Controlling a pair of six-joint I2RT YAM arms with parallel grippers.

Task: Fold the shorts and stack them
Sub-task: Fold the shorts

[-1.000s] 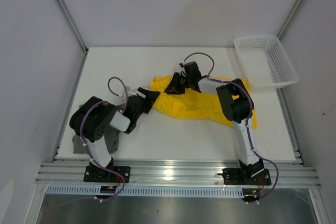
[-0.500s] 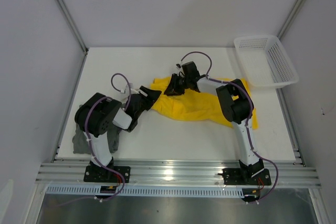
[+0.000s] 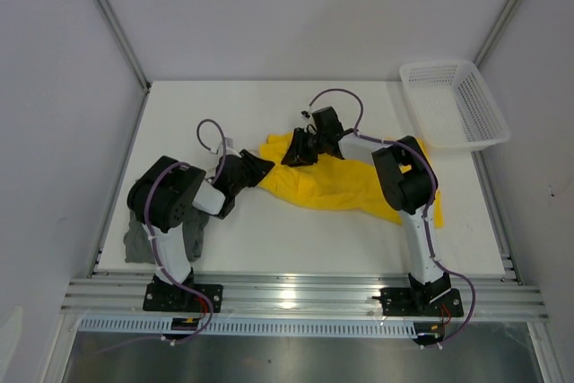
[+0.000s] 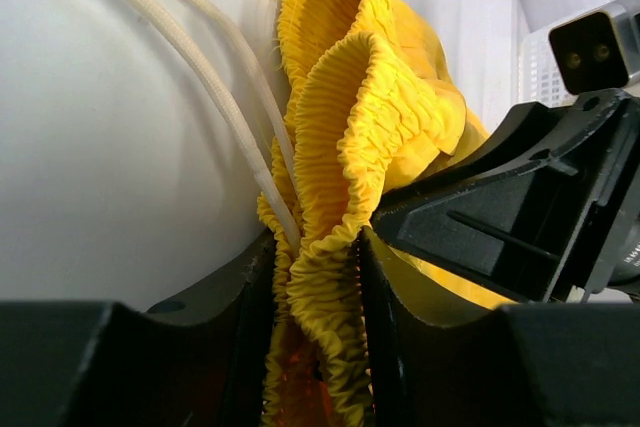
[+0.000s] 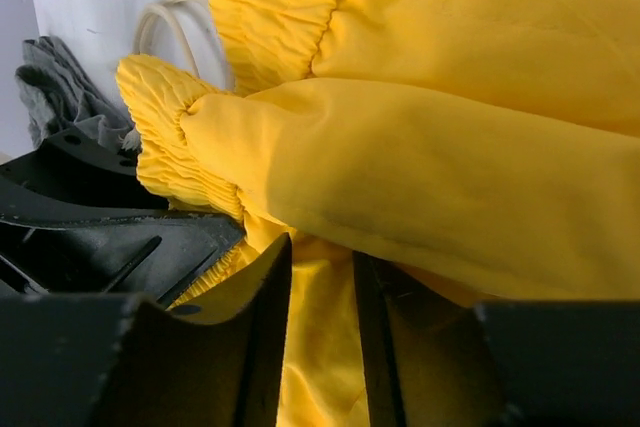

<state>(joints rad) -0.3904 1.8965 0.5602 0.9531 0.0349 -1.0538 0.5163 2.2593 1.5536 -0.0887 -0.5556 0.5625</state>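
You have the bright yellow cloth shorts point(image 3: 336, 187) lying crumpled across the middle of the white table point(image 3: 296, 235), reaching toward its right side. Your left gripper point(image 3: 266, 167) is narrowed onto the ribbed elastic waistband point(image 4: 340, 147) at the shorts' left end. The gathered cloth fills the gap between its fingers point(image 4: 240, 317), and white drawstring cords point(image 4: 200, 57) run past them. Your right gripper point(image 3: 290, 153), just beside it, pinches a yellow fold between nearly closed jaws. The dark grey cloth shorts point(image 3: 136, 241) lie bunched at the table's near left corner, partly under the left arm. The white plastic mesh basket point(image 3: 484, 109) sits at the far right corner.
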